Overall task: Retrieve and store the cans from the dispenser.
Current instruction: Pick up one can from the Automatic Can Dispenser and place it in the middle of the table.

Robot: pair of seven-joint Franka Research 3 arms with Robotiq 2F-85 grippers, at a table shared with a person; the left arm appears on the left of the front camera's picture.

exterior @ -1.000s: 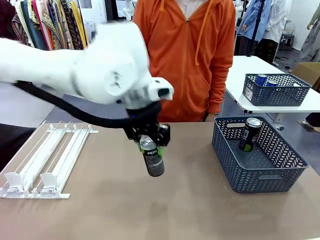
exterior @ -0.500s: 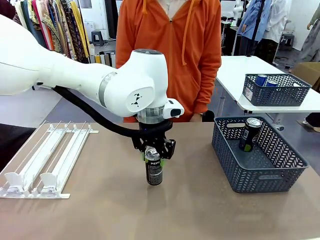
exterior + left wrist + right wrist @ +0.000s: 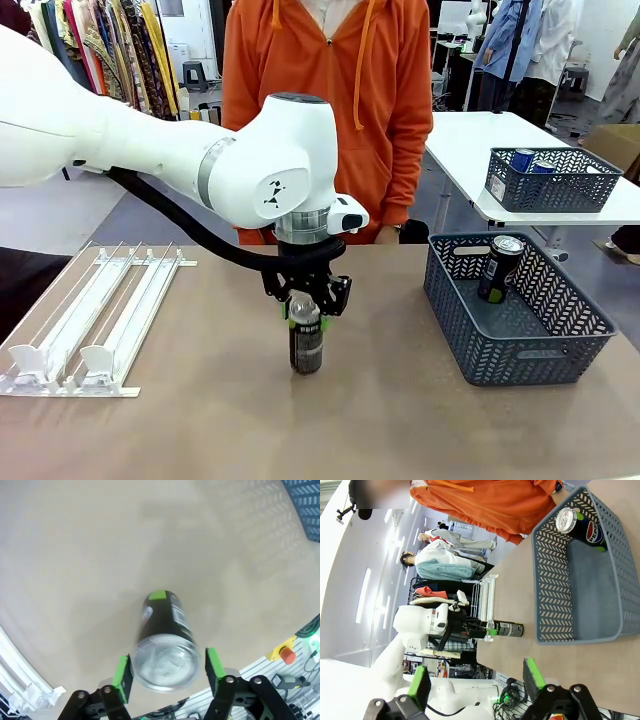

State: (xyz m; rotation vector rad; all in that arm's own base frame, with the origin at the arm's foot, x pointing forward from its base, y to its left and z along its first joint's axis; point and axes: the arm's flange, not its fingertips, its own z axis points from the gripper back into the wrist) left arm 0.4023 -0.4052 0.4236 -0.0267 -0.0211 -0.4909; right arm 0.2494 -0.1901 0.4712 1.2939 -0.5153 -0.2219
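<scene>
Straddling upright can [image 3: 306, 345], left hand [image 3: 305, 312]

1. I note a dark blue-grey lattice basket [image 3: 520, 320] on the brown table [image 3: 400, 420].
2. A person in an orange hoodie [image 3: 330, 110] stands at the far side.
3. A second basket [image 3: 553, 180] sits on a white table [image 3: 470, 150] behind.

Glossy black metal can [image 3: 306, 345] with brushed silver top; matt table [image 3: 300, 430].
</scene>
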